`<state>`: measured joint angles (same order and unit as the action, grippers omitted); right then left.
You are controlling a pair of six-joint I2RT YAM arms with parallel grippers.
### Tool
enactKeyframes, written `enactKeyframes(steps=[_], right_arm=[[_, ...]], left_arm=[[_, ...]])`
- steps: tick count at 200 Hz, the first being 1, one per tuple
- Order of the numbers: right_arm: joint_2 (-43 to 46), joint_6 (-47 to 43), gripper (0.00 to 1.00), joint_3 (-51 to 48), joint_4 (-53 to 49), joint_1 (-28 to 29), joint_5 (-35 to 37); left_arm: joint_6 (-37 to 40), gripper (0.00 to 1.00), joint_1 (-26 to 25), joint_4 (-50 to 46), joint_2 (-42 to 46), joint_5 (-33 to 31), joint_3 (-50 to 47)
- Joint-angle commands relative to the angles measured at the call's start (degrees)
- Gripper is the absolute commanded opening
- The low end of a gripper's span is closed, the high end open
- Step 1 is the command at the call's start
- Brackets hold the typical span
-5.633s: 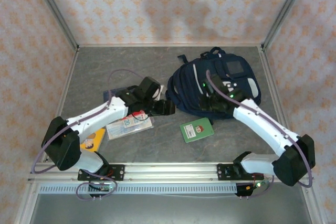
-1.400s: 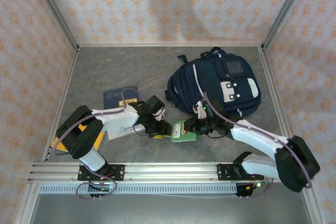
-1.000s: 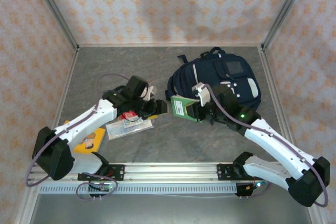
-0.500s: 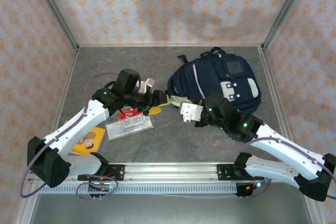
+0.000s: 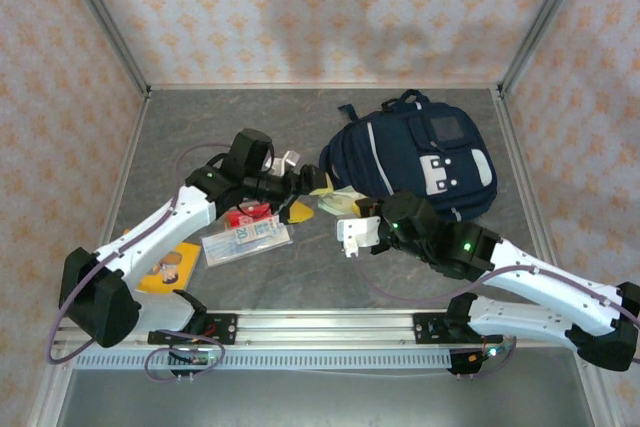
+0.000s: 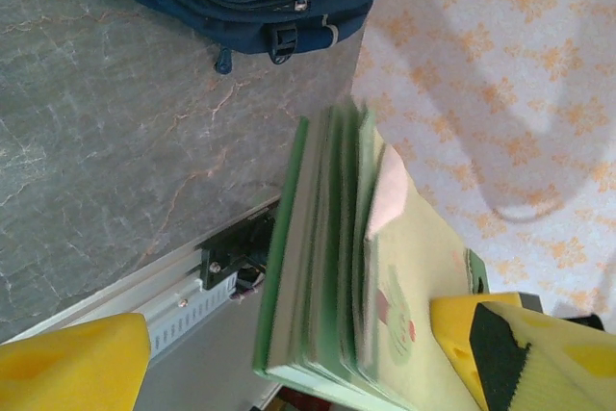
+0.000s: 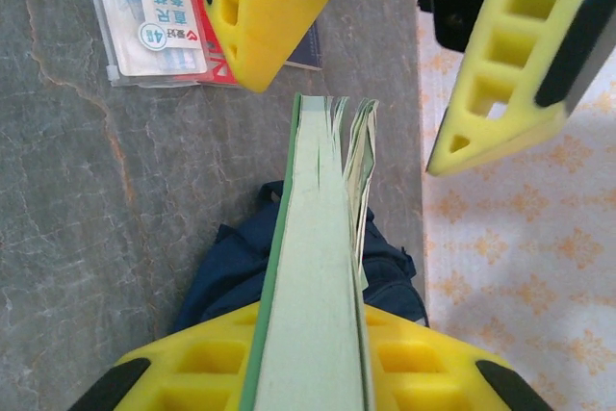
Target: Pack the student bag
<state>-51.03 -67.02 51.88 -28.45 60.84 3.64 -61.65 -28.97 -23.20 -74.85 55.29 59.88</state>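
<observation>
Top view, student bag (image 5: 415, 152): large navy fabric backpack with thin white stripes, grey patches and dark straps. It lies flat at 2 o'clock on the grey marbled tabletop (image 5: 250, 137). Whether any zip stands open cannot be told.
Top view, green book (image 5: 335, 201): thin softcover with a pale green cover, held just off the bag's 8 o'clock edge between the left claw (image 5: 303, 199) and the right claw (image 5: 352, 213).
Top view, loose stock: a clear plastic pouch of printed slips (image 5: 247, 239) lies at the book's 8 o'clock. An orange-yellow booklet (image 5: 170, 269) lies further out, partly under the left arm.
Left wrist view, left claw: the yellow fingers (image 6: 67, 363) are spread wide with the book (image 6: 327, 267) standing between them, and no grip is evident. The bag sits at 12 o'clock.
Right wrist view, right claw (image 7: 310, 358): clamped on the near end of the book (image 7: 313, 267). The left claw's fingers flank the book's far edge at 12 o'clock, with a gap on each side.
Step in hand: judged to be handing the book over to the left claw, with the right claw alone bearing it.
Next move calls for: the left claw moving further onto the book and closing on it, then the right claw letting go. The fanned pages may snag.
</observation>
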Motion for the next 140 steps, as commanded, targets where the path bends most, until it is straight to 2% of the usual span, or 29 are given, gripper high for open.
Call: enactKeyframes(steps=[1,36,64,74,101,140], right_arm=[[1.5,-1.2,0.14,2.1,2.8,0.6,2.7],[1.4,-1.0,0.14,2.3,4.5,1.1,3.2],[0.9,-0.3,0.14,2.2,5.7,1.2,3.2],[0.9,-0.1,0.14,2.0,5.9,1.2,3.1],[0.8,0.9,0.14,1.2,6.0,1.2,3.6],[0.6,2.6,0.16,-0.7,7.0,1.1,5.6]], left_arm=[[-3.1,0.87,0.0,4.4,-1.0,1.8,-0.1],[-5.8,0.86,-2.0,8.0,-3.8,1.0,0.6],[-8.7,0.79,-4.3,12.0,-6.2,-1.0,1.0],[-10.2,0.72,-4.4,13.8,-6.4,-1.6,0.7],[-12.9,0.40,-3.9,16.6,-6.1,-3.2,-0.2],[-14.8,0.17,-3.4,18.4,-5.0,-4.4,-0.9]])
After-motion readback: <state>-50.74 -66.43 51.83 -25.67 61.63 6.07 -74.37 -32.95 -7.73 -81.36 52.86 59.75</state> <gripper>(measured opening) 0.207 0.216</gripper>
